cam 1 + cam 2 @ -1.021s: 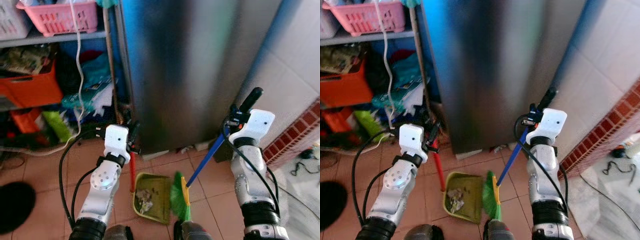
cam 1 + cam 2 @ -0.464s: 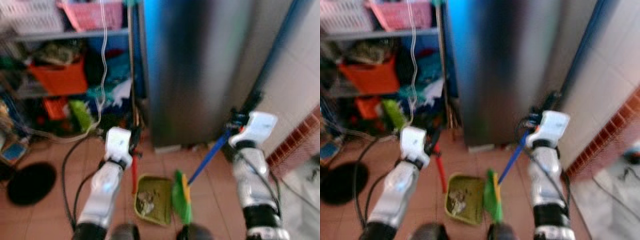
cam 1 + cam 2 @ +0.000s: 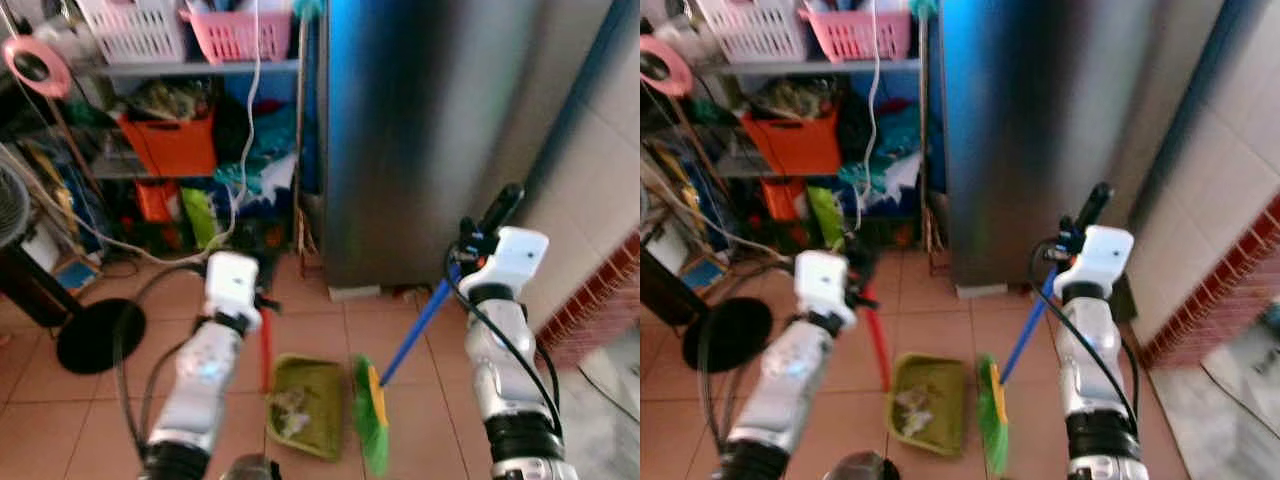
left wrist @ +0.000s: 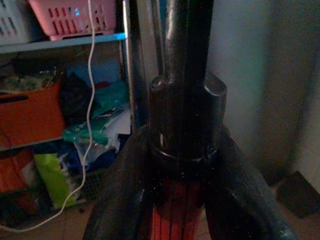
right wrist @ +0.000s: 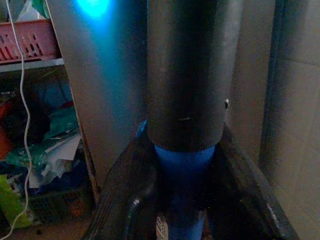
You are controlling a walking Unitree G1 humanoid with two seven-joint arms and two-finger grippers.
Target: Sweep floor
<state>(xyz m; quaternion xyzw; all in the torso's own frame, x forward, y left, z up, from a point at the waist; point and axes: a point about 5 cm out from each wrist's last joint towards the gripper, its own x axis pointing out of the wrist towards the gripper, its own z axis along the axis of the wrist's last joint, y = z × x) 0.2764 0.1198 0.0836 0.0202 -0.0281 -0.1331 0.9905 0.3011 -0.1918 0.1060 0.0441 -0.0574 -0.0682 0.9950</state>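
Left gripper [image 4: 182, 210] jaws clamping red dustpan handle [image 3: 266, 350], right gripper [image 5: 185, 200] jaws clamping blue broomstick [image 3: 415, 330].

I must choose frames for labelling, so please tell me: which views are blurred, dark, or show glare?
Both eye views are softly blurred, most on the left gripper and the green dustpan; a bright blue sheen lies on the refrigerator. Left wrist view is dim, the red dustpan handle close and dark. Right wrist view is dim too, with a blue glare patch above the blue broom handle.
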